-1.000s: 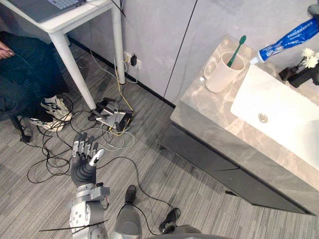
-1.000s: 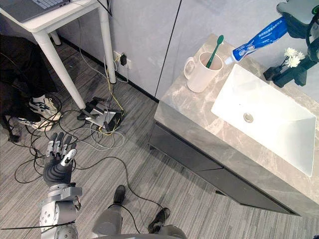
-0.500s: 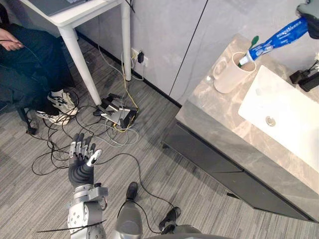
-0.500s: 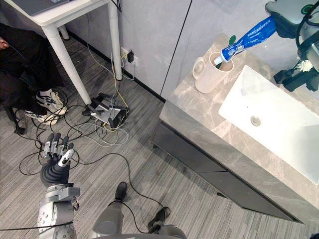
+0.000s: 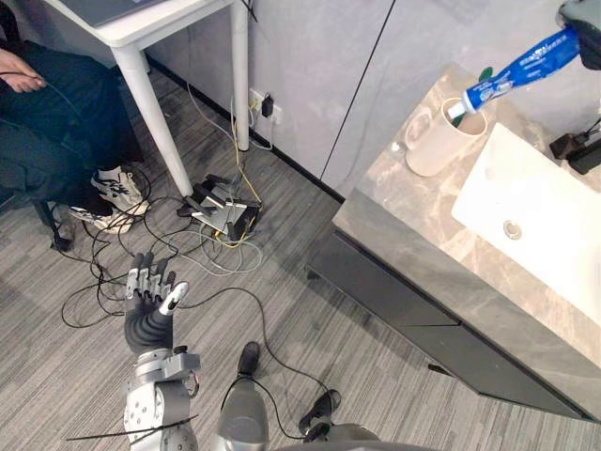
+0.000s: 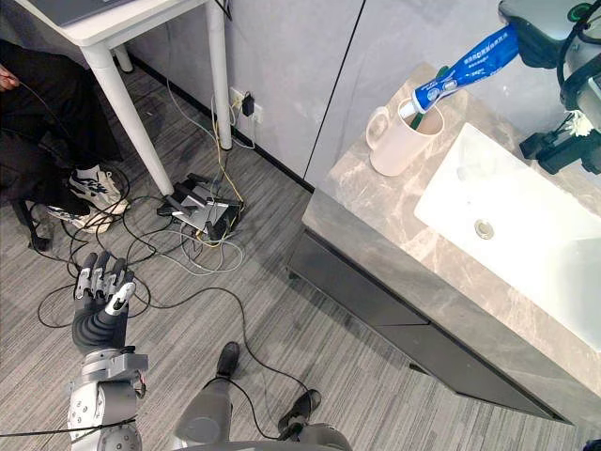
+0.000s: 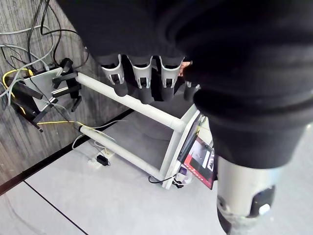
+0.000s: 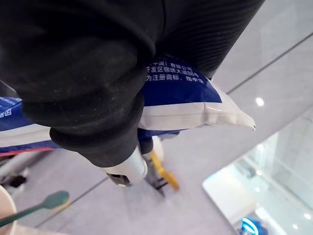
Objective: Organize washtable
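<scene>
Over the counter [image 6: 376, 211], the right hand [image 6: 549, 38] clutches the tube [image 6: 467, 62], its cap apparently at the cup [image 6: 396, 150] rim beside the toothbrush [image 5: 485, 72]. The left hand [image 5: 150, 299] hangs low and slack. A slanted release could snag the rim, tipping the cup or dropping the tube into the sink [image 6: 526, 221].

The cap end of the blue-and-white plastic toothpaste tube [image 5: 516, 70] covers most of the green toothbrush [image 5: 486, 72] standing in the white ceramic mug [image 5: 434, 146] — only its head shows. Beyond the mug, the right hand [image 6: 531, 23] gripping the tube is cut by the frame edge — so is the white rectangular sink basin [image 6: 526, 216] beside the mug.
</scene>
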